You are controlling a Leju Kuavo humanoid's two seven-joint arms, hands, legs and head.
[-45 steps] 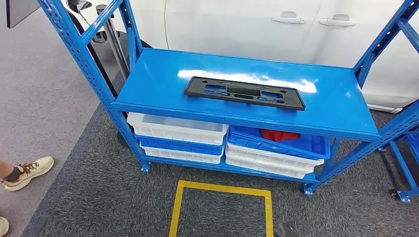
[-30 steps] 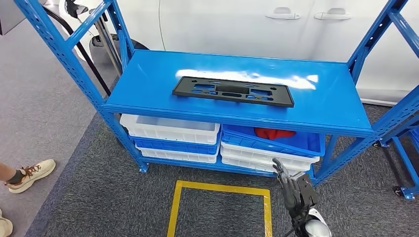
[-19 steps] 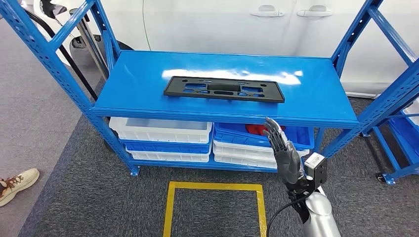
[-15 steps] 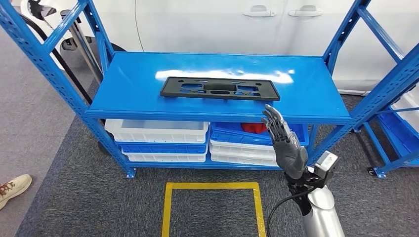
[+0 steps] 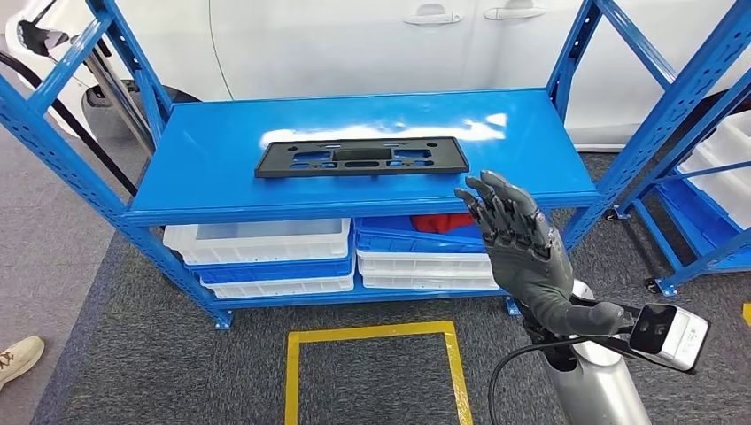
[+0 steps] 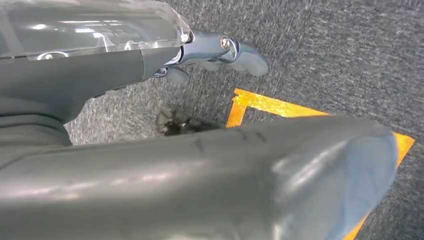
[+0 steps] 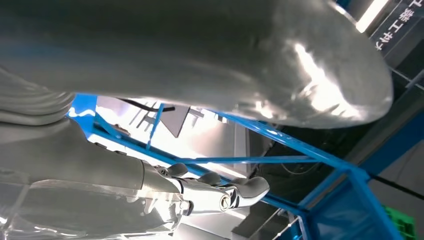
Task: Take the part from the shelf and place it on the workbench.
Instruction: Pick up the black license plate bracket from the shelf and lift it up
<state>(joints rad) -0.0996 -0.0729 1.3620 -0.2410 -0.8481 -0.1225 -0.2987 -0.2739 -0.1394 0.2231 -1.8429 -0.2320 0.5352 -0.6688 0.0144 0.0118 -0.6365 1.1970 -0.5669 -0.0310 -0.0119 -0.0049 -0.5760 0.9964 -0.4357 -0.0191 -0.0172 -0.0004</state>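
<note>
The part [image 5: 361, 157], a flat black plate with several cutouts, lies on the top board of the blue shelf [image 5: 204, 177]. My right hand [image 5: 518, 248] is raised in front of the shelf's front edge, just right of the part and apart from it, fingers spread and holding nothing. In the right wrist view that hand [image 7: 200, 192] shows against the blue shelf beams. In the left wrist view my left hand [image 6: 150, 170] hangs over the grey carpet with nothing in it, its fingers [image 6: 235, 50] loosely apart.
White and blue bins [image 5: 257, 243] fill the lower shelf, one with a red thing [image 5: 443, 221] in it. A white car [image 5: 354, 35] stands behind. A second blue rack [image 5: 708, 168] is at the right. Yellow tape square [image 5: 372, 335] marks the carpet. A person's shoe [image 5: 18, 354] is at the left.
The camera has shifted, so the shelf sits differently in the picture. My right hand has come up from below to the height of the shelf's front edge. The part lies as before.
</note>
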